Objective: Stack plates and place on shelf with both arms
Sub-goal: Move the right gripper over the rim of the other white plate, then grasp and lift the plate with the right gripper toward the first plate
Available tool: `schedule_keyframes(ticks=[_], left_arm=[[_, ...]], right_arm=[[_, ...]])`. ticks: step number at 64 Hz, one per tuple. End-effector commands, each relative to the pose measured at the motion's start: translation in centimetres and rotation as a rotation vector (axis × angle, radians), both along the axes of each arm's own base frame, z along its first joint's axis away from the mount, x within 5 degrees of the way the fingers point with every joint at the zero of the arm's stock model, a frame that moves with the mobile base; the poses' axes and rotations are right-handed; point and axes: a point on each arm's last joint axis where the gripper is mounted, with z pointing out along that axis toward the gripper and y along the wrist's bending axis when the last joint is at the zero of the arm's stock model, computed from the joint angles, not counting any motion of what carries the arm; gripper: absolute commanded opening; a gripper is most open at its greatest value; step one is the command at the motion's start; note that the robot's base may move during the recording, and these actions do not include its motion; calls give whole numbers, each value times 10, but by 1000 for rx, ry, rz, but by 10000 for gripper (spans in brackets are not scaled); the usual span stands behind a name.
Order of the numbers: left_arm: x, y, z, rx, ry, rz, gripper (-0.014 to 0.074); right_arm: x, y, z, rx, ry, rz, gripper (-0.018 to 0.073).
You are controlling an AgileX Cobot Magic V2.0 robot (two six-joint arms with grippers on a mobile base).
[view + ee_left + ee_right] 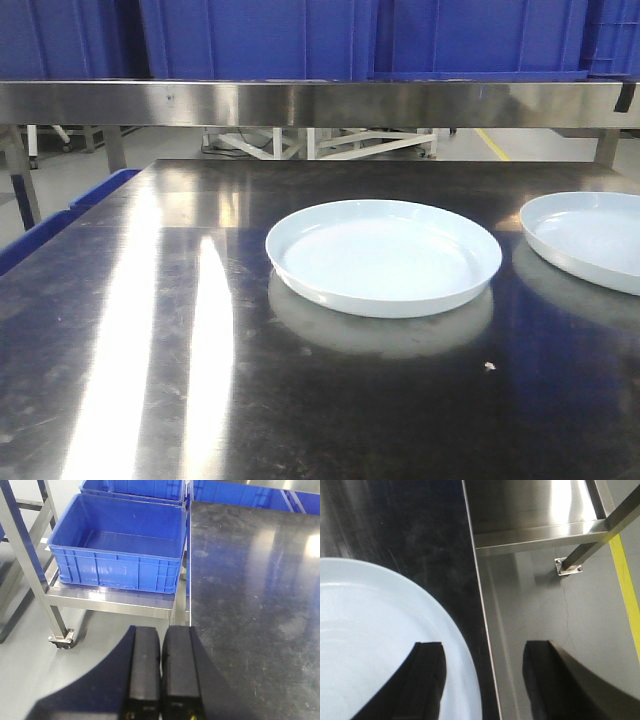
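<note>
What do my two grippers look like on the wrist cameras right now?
The left gripper has two matte black, flat rectangular fingers with slightly rounded tips; small yellow and green specks show near their base. The right gripper also has plain black fingers, with squared tips and sloping outer edges. No cables, labels or arm links show in any view.

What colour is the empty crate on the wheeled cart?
The crate is plain blue; the left wrist view shows it best.

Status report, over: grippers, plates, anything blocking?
Left gripper shut, empty, at left edge of the dark steel tabletop. Right gripper open over rim of one round glossy white plate. Both plates apart, unstacked. Nothing between them.
</note>
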Motion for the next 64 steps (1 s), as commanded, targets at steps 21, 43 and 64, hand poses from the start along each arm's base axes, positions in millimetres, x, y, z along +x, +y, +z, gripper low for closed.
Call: schedule_keyframes(ticks=[21,43,64], left_arm=[[4,-1,17,-13,-114,-5,87],[4,-1,17,-13,-114,-5,87],[4,-1,17,-13,-114,-5,87]], right_arm=[[9,-4,12,-41,-73,25,460],[11,-4,0,-32,-30,23,397],[12,-5,9,-74,-47,47,34]])
